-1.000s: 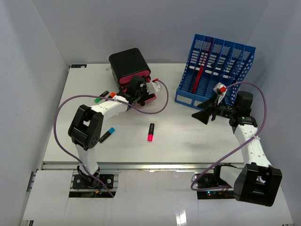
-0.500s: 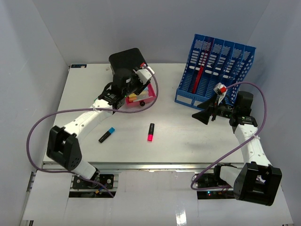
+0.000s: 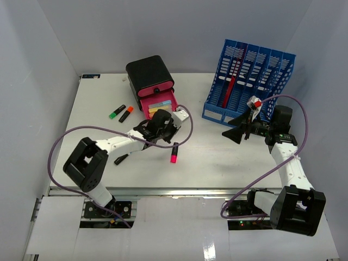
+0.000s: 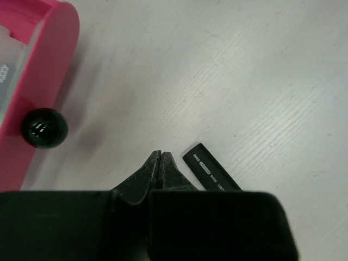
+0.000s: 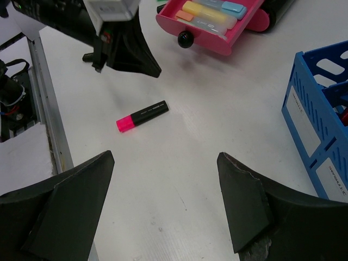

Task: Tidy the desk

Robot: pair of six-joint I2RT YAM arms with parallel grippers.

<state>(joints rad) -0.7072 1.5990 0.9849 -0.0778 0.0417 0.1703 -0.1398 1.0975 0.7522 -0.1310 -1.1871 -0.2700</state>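
The white desk (image 3: pixel 217 163) holds a pink highlighter (image 3: pixel 174 152) with a black body near its middle. My left gripper (image 3: pixel 169 137) hovers just behind that highlighter and in front of the open pink drawer (image 3: pixel 157 103). In the left wrist view its jaws (image 4: pixel 160 155) are shut with nothing between them. The highlighter's black end (image 4: pixel 210 172) lies just right of the tips, not touching. My right gripper (image 3: pixel 234 133) stands open and empty over bare desk; the wrist view (image 5: pixel 165 157) shows the highlighter (image 5: pixel 142 116) ahead of it.
The black drawer unit (image 3: pixel 149 75) stands at the back, its drawer (image 5: pixel 217 27) holding coloured highlighters. The blue file rack (image 3: pixel 250 81) is at the back right. Green (image 3: pixel 113 113) and orange (image 3: pixel 126 114) markers lie left; a dark marker (image 3: pixel 120 159) lies partly under my left arm.
My left gripper has closed from open to shut, and its arm has swung away from the drawer to a spot beside the pink highlighter. The right arm has not moved.
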